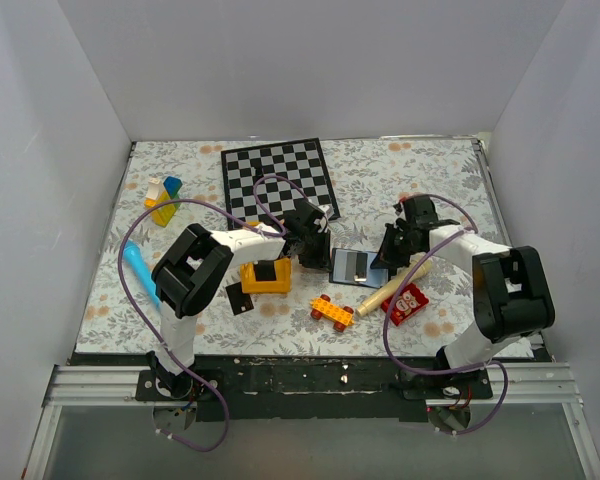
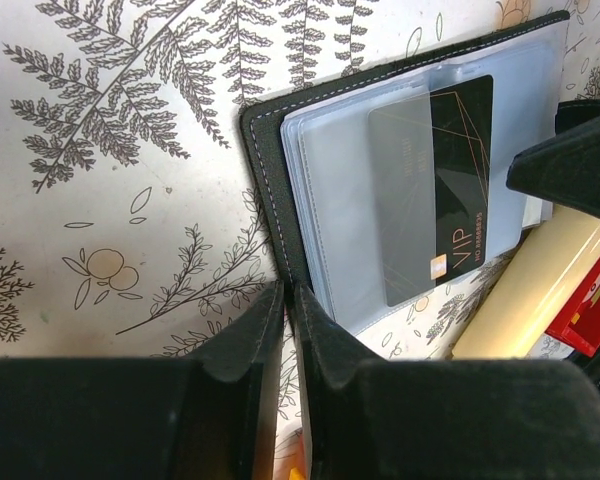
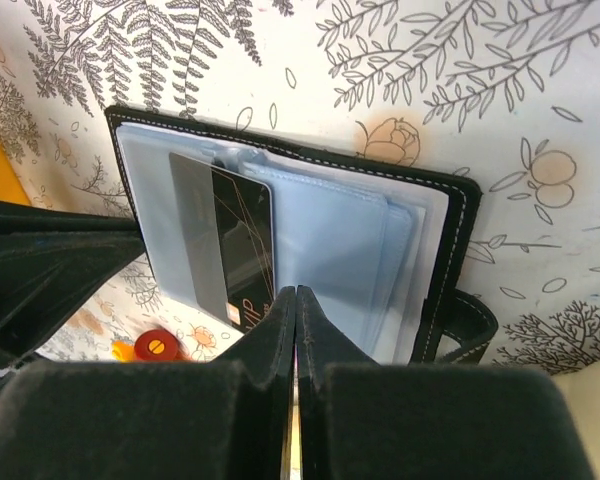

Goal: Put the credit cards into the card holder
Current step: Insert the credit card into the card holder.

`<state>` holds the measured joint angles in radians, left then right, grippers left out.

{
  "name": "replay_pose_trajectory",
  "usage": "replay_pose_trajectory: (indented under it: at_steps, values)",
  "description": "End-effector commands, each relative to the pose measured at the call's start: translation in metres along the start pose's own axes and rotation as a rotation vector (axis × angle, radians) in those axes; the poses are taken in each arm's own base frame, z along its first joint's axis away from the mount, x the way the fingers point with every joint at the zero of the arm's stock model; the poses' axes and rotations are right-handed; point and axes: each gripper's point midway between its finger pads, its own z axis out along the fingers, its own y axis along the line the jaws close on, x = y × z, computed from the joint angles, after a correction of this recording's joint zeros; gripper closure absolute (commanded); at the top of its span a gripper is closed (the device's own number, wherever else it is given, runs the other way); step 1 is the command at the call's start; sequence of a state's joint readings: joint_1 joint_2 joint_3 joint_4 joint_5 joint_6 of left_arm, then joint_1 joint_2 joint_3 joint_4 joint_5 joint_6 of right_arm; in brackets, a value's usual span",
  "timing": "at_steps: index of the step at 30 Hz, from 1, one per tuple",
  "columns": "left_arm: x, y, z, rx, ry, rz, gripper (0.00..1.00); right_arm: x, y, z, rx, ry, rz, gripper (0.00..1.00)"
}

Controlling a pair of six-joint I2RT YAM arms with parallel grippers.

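**Open card holder, both grippers on it**

Item 1, the card holder (image 1: 358, 265): you have it lying open on the flowered table cloth (image 1: 120, 300), between the two arms. The clear, blue-grey sleeves face up and the black stitched cover is underneath.

Item 2, VIP card (image 2: 460, 170): black with thin gold lines. It sits part-way in a sleeve, one half clouded by the plastic and the other half showing dark.

Item 3, loose card (image 1: 239, 298): flat on the cloth, well apart from the holder, just beside the yellow block (image 1: 265, 280).

Item 4, your left gripper (image 2: 288, 295): the jaws are narrow, with only a thin slot between them. The holder's black cover edge runs into that slot, so it seems to be pinching the edge, though the contact itself is hard to see.

Item 5, your right gripper (image 3: 296, 295): the fingers are pressed flat together, with their tips over the sleeves at the holder's near side.

Item 6, a wooden stick (image 2: 525, 290) and a red packet (image 1: 408, 303): these lie just beside the holder.
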<state>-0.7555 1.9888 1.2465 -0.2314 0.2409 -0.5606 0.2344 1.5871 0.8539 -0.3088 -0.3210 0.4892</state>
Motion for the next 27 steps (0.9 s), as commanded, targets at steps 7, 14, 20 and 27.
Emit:
replay_pose_trajectory:
  at_steps: [7, 14, 20, 27]
  values:
    - [0.002, -0.006, 0.003, 0.021, 0.017, 0.01, 0.92, -0.005, 0.015, 0.01, 0.081, 0.024, -0.107, 0.99]
    - [0.002, -0.009, 0.003, 0.034, 0.022, 0.009, 0.94, 0.004, 0.026, 0.02, 0.095, 0.053, -0.15, 0.99]
    - [0.003, -0.011, 0.003, 0.042, 0.026, 0.011, 0.94, 0.005, 0.039, 0.028, 0.049, 0.061, -0.166, 0.99]
    - [0.003, -0.011, 0.003, 0.044, 0.026, 0.011, 0.94, 0.004, 0.052, 0.034, -0.036, 0.044, -0.184, 0.99]
